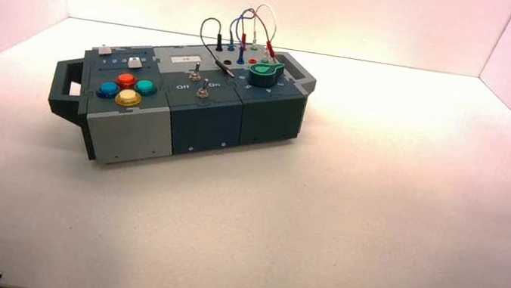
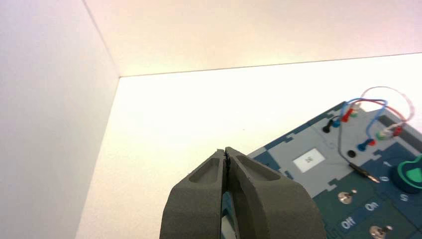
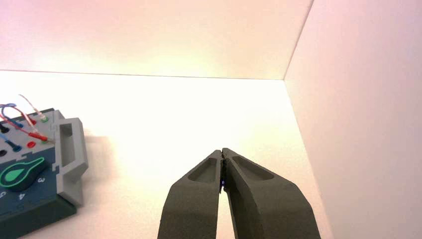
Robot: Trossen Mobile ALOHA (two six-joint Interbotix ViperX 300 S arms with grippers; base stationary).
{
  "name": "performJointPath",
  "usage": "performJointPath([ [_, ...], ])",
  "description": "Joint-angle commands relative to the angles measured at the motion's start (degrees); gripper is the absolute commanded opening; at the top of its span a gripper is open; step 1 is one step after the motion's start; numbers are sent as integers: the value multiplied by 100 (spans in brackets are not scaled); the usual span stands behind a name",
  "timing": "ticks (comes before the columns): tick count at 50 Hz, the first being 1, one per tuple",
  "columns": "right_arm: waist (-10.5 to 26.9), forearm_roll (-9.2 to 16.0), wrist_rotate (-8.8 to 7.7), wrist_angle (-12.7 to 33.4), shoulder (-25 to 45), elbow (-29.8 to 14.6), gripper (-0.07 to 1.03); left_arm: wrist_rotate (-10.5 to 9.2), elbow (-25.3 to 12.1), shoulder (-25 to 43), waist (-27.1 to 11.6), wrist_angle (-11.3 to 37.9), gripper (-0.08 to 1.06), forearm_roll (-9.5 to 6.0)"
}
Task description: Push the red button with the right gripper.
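Two arms are in view, one at each side edge of the table [image 1: 347, 226] near its front corners. The right gripper [image 3: 222, 151] points out over the table, to the right of the box [image 1: 132, 133], its two fingers closed tip to tip. The left gripper [image 2: 226, 149] reaches toward the box, its two fingertips likewise together.

The box sits askew toward the table's back left corner, its left end nearer the front edge. Four domed buttons cluster by its front left corner: yellow [image 1: 128, 98] nearest, blue [image 1: 108, 91] left, green [image 1: 145, 88] right, and the red button [image 1: 126, 80] farthest back, well apart from the right gripper.

Mid-panel stand two metal toggle switches [image 1: 203, 89], lettered "Off" and "On". One green knob [image 3: 19, 175] at the right end has "3" and "4" beside it. Behind the buttons are two white sliders [image 1: 135, 62]. Blue, red, white and grey wires [image 1: 260, 13] arch over the back right corner; a black plug [image 2: 359, 170] with a metal tip lies across the panel.
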Motion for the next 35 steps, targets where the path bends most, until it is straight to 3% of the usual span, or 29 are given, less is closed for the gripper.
performJointPath([
  [1, 141, 26, 9, -35, 114, -105, -2, 44, -264, 97, 343, -62, -3, 9],
  [12, 510, 62, 0, -88, 308, -114, -2, 44, -299, 123, 747, -44, -3, 0],
  [25, 2118, 439, 0, -149, 1143, -387, -2, 44, -272, 35, 993, -35, -3, 0],
  [35, 3305, 492, 0, -9, 2180, -888, -2, 44, -272, 35, 1116, -35, -3, 0],
])
